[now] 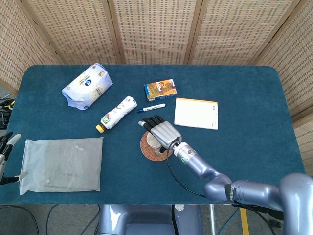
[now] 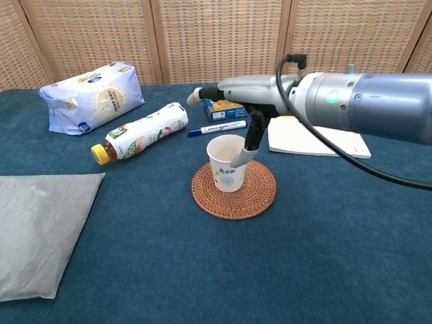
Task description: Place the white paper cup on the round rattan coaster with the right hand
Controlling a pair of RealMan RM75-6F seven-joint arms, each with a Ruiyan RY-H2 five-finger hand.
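Note:
The white paper cup (image 1: 153,142) (image 2: 226,165) stands upright on the round rattan coaster (image 1: 145,150) (image 2: 258,196), near the middle of the table. My right hand (image 1: 162,130) (image 2: 243,90) hovers just above and behind the cup, its fingers stretched out flat and spread toward the left. Its thumb hangs down to the right side of the cup's rim; I cannot tell whether it touches. Nothing is held in that hand. My left hand (image 1: 7,147) shows only at the left edge of the head view, fingers apart and empty.
Behind the coaster lie a blue marker (image 1: 151,107), a small colourful box (image 1: 160,89), a drink bottle (image 1: 116,113) on its side and a notepad (image 1: 196,113). A white-blue pouch (image 1: 87,85) sits at the back left, a grey bag (image 1: 61,164) at the front left.

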